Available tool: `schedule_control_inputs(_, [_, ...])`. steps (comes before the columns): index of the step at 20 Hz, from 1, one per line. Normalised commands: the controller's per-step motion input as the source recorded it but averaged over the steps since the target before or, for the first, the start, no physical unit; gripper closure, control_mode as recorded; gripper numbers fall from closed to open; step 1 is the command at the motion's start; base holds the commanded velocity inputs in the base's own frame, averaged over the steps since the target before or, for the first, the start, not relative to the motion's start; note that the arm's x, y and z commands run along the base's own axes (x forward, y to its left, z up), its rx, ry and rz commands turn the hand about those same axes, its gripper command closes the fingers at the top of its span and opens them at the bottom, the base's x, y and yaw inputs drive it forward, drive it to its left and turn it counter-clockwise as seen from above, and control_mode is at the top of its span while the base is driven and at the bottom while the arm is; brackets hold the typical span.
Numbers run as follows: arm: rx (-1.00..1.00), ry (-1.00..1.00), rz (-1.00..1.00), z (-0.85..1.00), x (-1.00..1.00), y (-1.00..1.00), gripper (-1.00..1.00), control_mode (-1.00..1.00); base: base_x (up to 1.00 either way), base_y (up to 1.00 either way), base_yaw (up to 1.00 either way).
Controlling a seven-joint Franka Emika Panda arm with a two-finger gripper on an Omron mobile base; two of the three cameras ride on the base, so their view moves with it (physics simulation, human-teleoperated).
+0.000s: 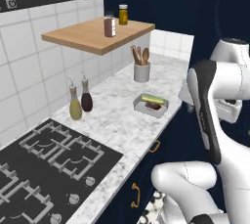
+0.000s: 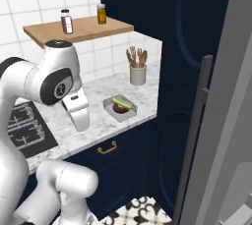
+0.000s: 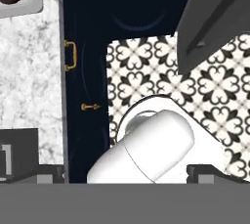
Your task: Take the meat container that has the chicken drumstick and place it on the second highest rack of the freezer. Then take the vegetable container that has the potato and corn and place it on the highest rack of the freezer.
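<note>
Veg container (image 2: 119, 108) w/ corn (image 2: 123, 103) + potato (image 2: 119, 108) sits on counter (image 1: 112, 115) near edge, untouched. Gripper (image 3: 124, 176): fingers spread full wide, holding nothing, hanging over floor. Freezer door (image 2: 224, 121) open at right. Meat container: can't tell from here. Your veg leg left.

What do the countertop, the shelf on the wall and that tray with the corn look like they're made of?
The countertop looks like polished marble: white with grey veining. The shelf looks like light wood with a matte finish and faint grain. The tray is plain pale grey, perhaps plastic or metal; its look leaves that open.
</note>
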Motion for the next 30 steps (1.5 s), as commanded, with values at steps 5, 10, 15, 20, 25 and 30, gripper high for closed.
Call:
schedule_control_inputs(5, [0.00, 0.02, 0.00, -0.41, 1.00, -0.28, -1.00, -1.00, 0.00, 0.00, 0.00])
schedule_control_inputs(10, [0.00, 0.00, 0.00, -0.36, 0.89, -0.16, -1.00, -1.00, 0.00, 0.00, 0.00])
schedule_control_inputs(15, [-0.04, -0.01, 0.00, -0.55, 0.72, -0.03, -1.00, -1.00, 0.00, 0.00, 0.00])
schedule_control_inputs(20, [-0.02, 0.00, 0.00, -0.37, 0.72, -0.13, -1.00, -1.00, 0.00, 0.00, 0.00])
schedule_control_inputs(25, [-0.01, 0.00, 0.00, -0.37, 0.59, -0.09, -1.00, -1.00, 0.00, 0.00, 0.00])
schedule_control_inputs(30, [-0.05, -0.01, 0.00, -0.49, 0.55, -0.09, -1.00, -1.00, 0.00, 0.00, 0.00])
